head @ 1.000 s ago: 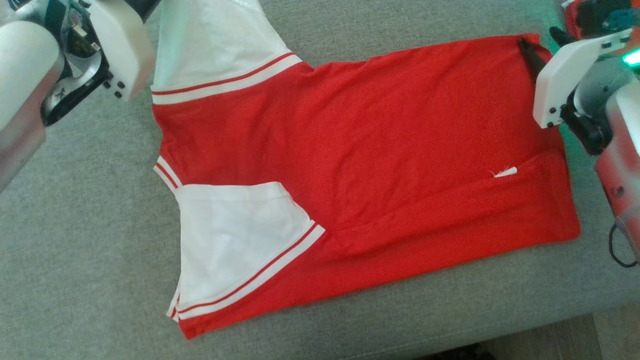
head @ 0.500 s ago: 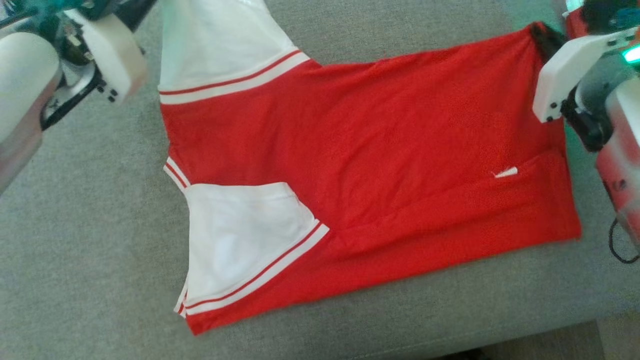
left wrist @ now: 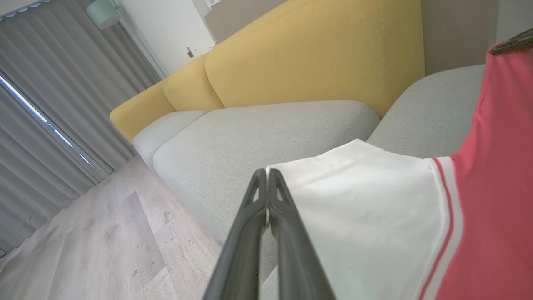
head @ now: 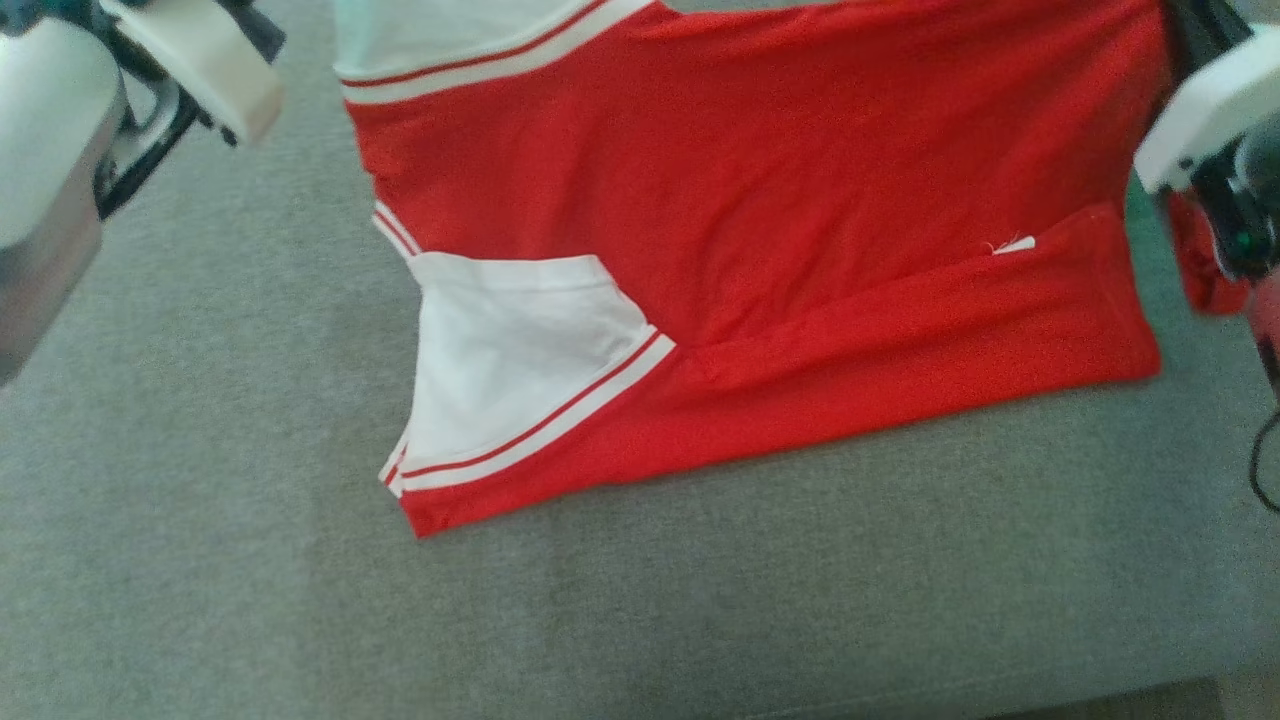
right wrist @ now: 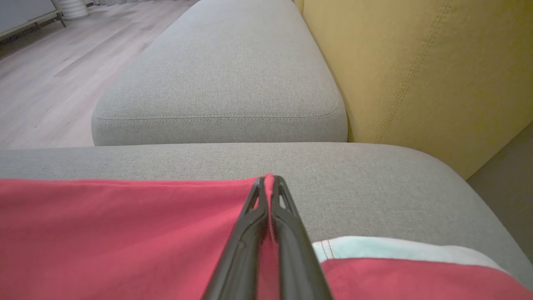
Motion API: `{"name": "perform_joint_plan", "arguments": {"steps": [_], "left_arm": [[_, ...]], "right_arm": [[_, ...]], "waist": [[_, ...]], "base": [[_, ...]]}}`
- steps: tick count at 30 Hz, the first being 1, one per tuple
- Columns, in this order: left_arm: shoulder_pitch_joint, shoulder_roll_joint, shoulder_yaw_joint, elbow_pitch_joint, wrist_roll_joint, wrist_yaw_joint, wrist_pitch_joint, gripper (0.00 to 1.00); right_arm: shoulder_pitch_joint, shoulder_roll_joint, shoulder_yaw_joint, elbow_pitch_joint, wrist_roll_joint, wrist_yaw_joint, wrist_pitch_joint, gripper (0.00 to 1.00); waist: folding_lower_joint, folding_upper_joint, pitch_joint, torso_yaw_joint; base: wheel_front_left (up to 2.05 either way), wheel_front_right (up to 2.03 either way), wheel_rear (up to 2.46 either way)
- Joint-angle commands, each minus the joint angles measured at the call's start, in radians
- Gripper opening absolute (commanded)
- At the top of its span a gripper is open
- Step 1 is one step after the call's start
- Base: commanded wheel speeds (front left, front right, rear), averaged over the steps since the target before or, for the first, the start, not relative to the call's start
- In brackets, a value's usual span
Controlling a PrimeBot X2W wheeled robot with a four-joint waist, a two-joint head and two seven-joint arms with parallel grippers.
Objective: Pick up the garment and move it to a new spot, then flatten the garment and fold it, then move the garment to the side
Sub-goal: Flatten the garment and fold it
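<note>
Clamping garment (head: 760,180) — left gripper (left wrist: 267,174) seemingly on sleeve (left wrist: 366,204), right gripper (right wrist: 270,180) on hem (right wrist: 158,184)

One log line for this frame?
left gripper: shut on garment, white sleeve edge | right gripper: shut on garment, red corner | near part: on grey sofa seat

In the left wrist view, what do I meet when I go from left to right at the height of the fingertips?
Curtain → wooden floor → grey sofa cushion → left gripper → white sleeve → red body of the garment.
</note>
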Motion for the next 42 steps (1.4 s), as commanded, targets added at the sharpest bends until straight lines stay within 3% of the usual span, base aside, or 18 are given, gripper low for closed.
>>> {"name": "perform_joint_plan", "arguments": {"steps": [1, 9, 21, 29, 30, 31, 32, 33, 34, 36, 39, 42], "left_arm": [[-0.008, 0.034, 0.06, -0.015, -0.017, 0.011, -0.013, 0.0], [0.16, 0.081, 0.083, -0.156, -0.063, 0.059, -0.027, 0.0], [0.519, 0.196, 0.056, -0.497, -0.103, 0.24, -0.03, 0.0], [0.668, 0.184, 0.039, -0.574, -0.129, 0.306, -0.03, 0.0], [0.68, 0.177, 0.038, -0.574, -0.131, 0.309, -0.03, 0.0], [0.689, 0.17, 0.037, -0.572, -0.13, 0.313, -0.03, 0.0], [0.699, 0.161, 0.04, -0.572, -0.132, 0.317, -0.03, 0.0], [0.71, 0.153, 0.041, -0.567, -0.135, 0.319, -0.031, 0.04], [0.719, 0.147, 0.041, -0.561, -0.134, 0.321, -0.031, 0.28], [0.739, 0.129, 0.049, -0.55, -0.134, 0.33, -0.031, 1.0], [0.786, 0.09, 0.093, -0.554, -0.112, 0.357, -0.031, 1.0], [0.904, 0.026, 0.197, -0.572, -0.06, 0.422, -0.031, 1.0]], "right_arm": [[0.057, -0.029, -0.003, -0.034, 0.031, 0.007, -0.021, 0.0], [0.209, -0.095, -0.02, -0.101, 0.111, 0.007, -0.064, 0.0], [0.468, -0.161, -0.083, -0.237, 0.143, 0.007, -0.106, 0.0], [0.592, -0.153, -0.151, -0.303, 0.103, 0.007, -0.087, 0.0], [0.602, -0.15, -0.159, -0.307, 0.096, 0.007, -0.083, 0.11], [0.61, -0.147, -0.166, -0.311, 0.089, 0.007, -0.078, 0.41], [0.618, -0.142, -0.175, -0.314, 0.081, 0.007, -0.074, 0.98], [0.625, -0.137, -0.188, -0.316, 0.072, 0.007, -0.073, 1.0], [0.633, -0.131, -0.199, -0.319, 0.064, 0.007, -0.072, 1.0], [0.657, -0.117, -0.226, -0.327, 0.055, 0.007, -0.076, 1.0], [0.71, -0.093, -0.269, -0.347, 0.045, 0.007, -0.086, 1.0], [0.792, -0.041, -0.334, -0.382, 0.026, 0.007, -0.102, 1.0]], "waist": [[0.0, 0.0, -0.018, 0.021], [0.0, 0.0, -0.057, 0.07], [0.0, 0.0, -0.108, 0.126], [0.0, 0.0, -0.12, 0.13], [0.0, 0.0, -0.12, 0.13], [0.0, 0.0, -0.12, 0.129], [0.0, 0.0, -0.121, 0.128], [0.0, 0.0, -0.123, 0.126], [0.0, 0.0, -0.125, 0.125], [0.0, 0.0, -0.134, 0.124], [0.0, 0.0, -0.153, 0.119], [0.0, 0.0, -0.189, 0.103]], "base": [[0.0, 0.0, 0.0], [0.0, 0.0, 0.0], [0.0, 0.0, 0.0], [0.0, 0.0, 0.0], [0.0, 0.0, 0.0], [0.0, 0.0, 0.0], [0.0, 0.0, 0.0], [0.0, 0.0, 0.0], [0.0, 0.0, 0.0], [0.0, 0.0, 0.0], [0.0, 0.0, 0.0], [0.0, 0.0, 0.0]]}}
